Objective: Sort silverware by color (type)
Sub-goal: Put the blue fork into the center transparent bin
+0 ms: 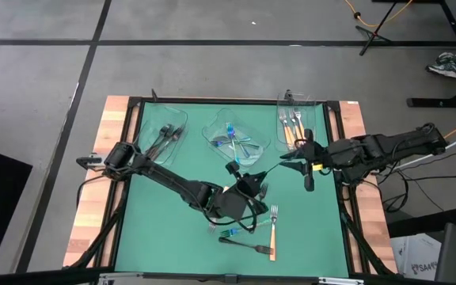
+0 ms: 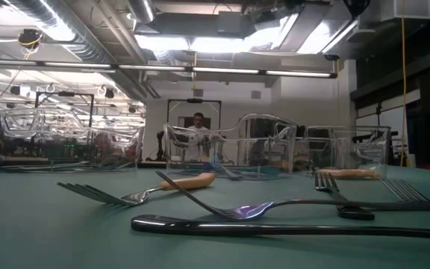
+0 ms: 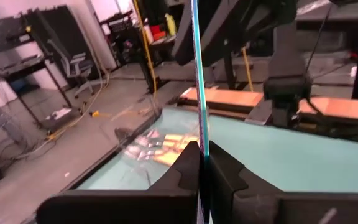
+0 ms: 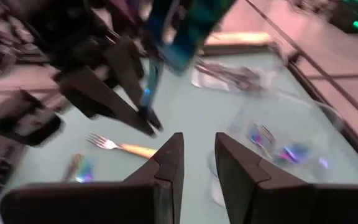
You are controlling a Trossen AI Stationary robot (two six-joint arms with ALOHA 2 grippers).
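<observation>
The left gripper (image 1: 233, 169) sits over the middle of the green desk (image 1: 172, 229), just in front of the centre tray (image 1: 236, 142), its jaws clenched on an iridescent blue utensil (image 3: 199, 93). In the left wrist view the utensil's long axis runs straight out from between the jaws, its thin edge toward the camera. Which end is gripped cannot be told.

The right gripper (image 1: 308, 184) hangs over the desk's right side, near the right tray (image 1: 301, 119), its jaws parted with nothing between them.

On the desk near the front edge lie loose pieces: an orange-handled fork (image 1: 273, 231) lying front to back with its tines toward the trays, a dark fork (image 1: 244, 243) lying roughly crosswise, and a blue-tinted fork (image 1: 226, 233) beside it.

The left tray (image 1: 165, 136) holds dark forks, the centre tray iridescent blue pieces, the right tray orange-handled ones.

The desk is a green mat in a black frame with wood strips at both sides. Around it are a grey concrete floor, cables and stands; the low view shows a workshop with ceiling lights and a person (image 2: 198, 128) far behind.
</observation>
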